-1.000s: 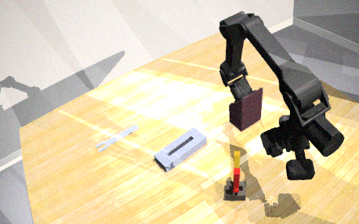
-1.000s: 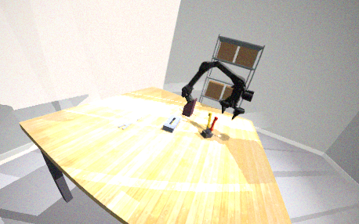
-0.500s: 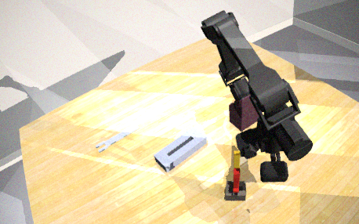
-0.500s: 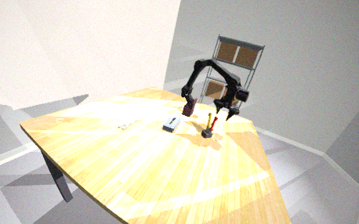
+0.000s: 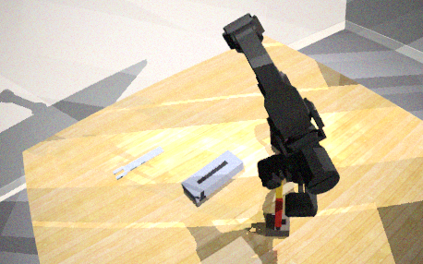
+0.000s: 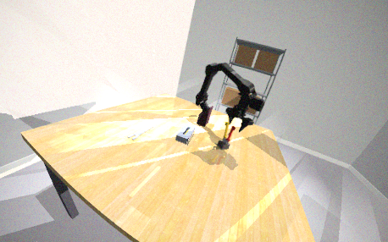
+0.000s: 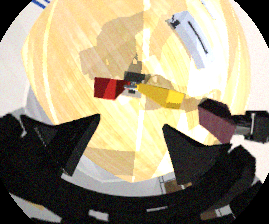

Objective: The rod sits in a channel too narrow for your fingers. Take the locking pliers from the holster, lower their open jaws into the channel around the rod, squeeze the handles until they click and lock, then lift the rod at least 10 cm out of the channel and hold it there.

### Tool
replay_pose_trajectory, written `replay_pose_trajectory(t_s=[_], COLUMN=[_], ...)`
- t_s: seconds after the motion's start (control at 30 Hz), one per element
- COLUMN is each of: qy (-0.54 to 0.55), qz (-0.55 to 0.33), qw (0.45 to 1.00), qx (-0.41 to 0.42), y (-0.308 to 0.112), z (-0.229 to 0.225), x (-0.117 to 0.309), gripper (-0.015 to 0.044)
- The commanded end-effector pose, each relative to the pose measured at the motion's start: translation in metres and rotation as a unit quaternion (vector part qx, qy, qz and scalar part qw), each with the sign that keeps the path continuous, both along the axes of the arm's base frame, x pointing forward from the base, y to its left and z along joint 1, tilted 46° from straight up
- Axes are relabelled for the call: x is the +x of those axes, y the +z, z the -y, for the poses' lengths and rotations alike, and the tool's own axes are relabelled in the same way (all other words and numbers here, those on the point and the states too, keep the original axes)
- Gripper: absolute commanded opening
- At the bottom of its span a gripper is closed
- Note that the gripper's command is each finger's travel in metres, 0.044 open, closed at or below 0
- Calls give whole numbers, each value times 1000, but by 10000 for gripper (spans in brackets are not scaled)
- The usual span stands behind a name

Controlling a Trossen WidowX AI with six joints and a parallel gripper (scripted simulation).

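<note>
Top: gripper (image 5: 287, 190) (image 6: 240, 122) (image 7: 131, 125) is over the pliers (image 5: 279, 213) (image 6: 230, 133) (image 7: 160, 95), which stand in the holster (image 5: 278, 234) (image 6: 223, 145) (image 7: 134, 76). Channel block (image 5: 220, 172) (image 6: 185, 134) (image 7: 192, 40) sits apart from them on the table (image 5: 129, 203) (image 6: 119, 178) (image 7: 65, 55), dark slot along its top. Can't pick out the rod here; going by the task it's in that slot. A pale forked strip (image 5: 138, 163) (image 6: 141, 133) lies flat beyond the block, purpose unclear.

Exterior: handles point up, one yellow, one red, splayed in a V. Gripper is right by their upper ends. Only a dark line shows in the block's slot, too small to be sure of the rod.

Wrist: fingers wide open, nothing between them. Both handles show ahead of the fingertips, red to one side, yellow to the other, spread about as wide as the finger gap.

Handling, my read: pliers light-ish but stiff, hinge springy until the lock clicks. Take one finger outside each handle, well up from the pivot for leverage, both at equal height. Smooth handles could slip or twist if pinched off-centre. Squeeze gently for the draw; save full force for the rod, probably hard and slick.
</note>
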State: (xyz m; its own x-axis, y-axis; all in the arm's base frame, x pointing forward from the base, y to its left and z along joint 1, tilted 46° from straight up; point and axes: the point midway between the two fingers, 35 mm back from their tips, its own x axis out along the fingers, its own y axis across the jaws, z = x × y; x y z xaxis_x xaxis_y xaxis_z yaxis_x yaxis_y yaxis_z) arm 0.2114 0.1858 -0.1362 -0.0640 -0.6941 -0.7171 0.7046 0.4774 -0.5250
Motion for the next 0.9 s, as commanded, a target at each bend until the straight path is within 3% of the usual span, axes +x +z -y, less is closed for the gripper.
replay_pose_trajectory(t_s=[0.0, 0.3, 0.87], qy=[3, 3, 3], qz=[-1, 0, 0], qw=[1000, 1000, 1000], qx=[0, -1, -1], y=[4, 20, 9], z=[5, 24, 34], x=[5, 30, 29], gripper=[440, 440, 440])
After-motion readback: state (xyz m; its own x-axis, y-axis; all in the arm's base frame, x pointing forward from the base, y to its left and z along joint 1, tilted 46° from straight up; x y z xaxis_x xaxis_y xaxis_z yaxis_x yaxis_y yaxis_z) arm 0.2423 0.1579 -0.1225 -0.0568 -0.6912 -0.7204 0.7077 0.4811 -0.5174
